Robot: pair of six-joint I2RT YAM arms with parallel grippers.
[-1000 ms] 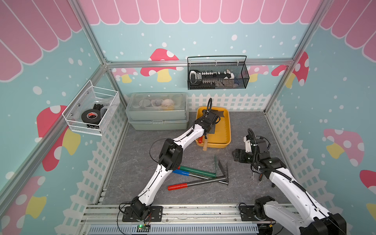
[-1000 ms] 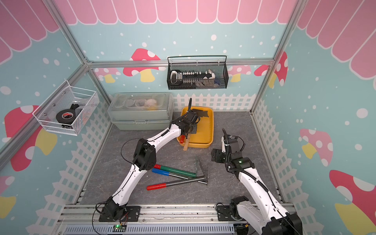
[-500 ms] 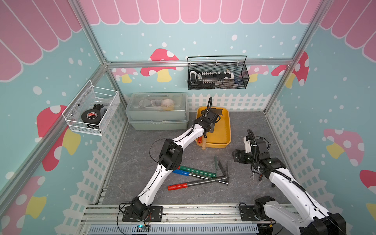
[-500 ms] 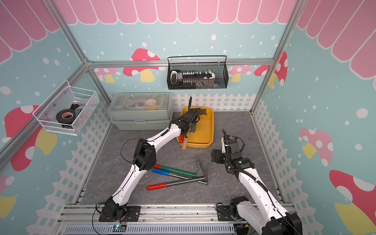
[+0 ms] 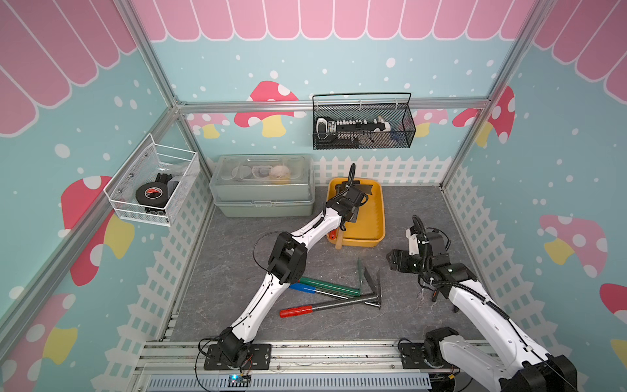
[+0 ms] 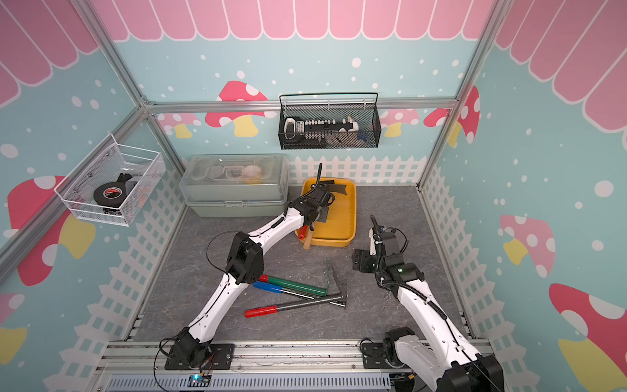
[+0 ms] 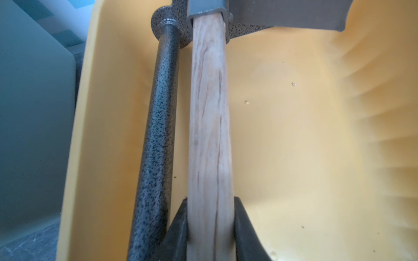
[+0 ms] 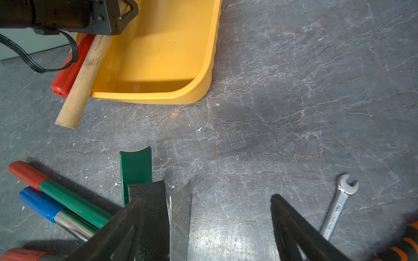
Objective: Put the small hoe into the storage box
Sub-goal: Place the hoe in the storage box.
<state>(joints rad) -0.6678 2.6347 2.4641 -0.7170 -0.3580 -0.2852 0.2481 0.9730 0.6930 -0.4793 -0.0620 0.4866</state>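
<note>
The left hand [image 7: 210,213] is closed firmly around the wooden handle of the small hoe [image 7: 209,113]. The hoe runs along one side of the yellow storage box [image 5: 375,217]. Its dark metal head is at the far end inside the box, and the end of its handle passes over the near rim, out above the counter [image 8: 294,90]. Just beside it lies a tool with a speckled shaft [image 7: 158,126]. The right hand [image 8: 207,201] is wide open and empty, near a wrench [image 8: 339,203].
</note>
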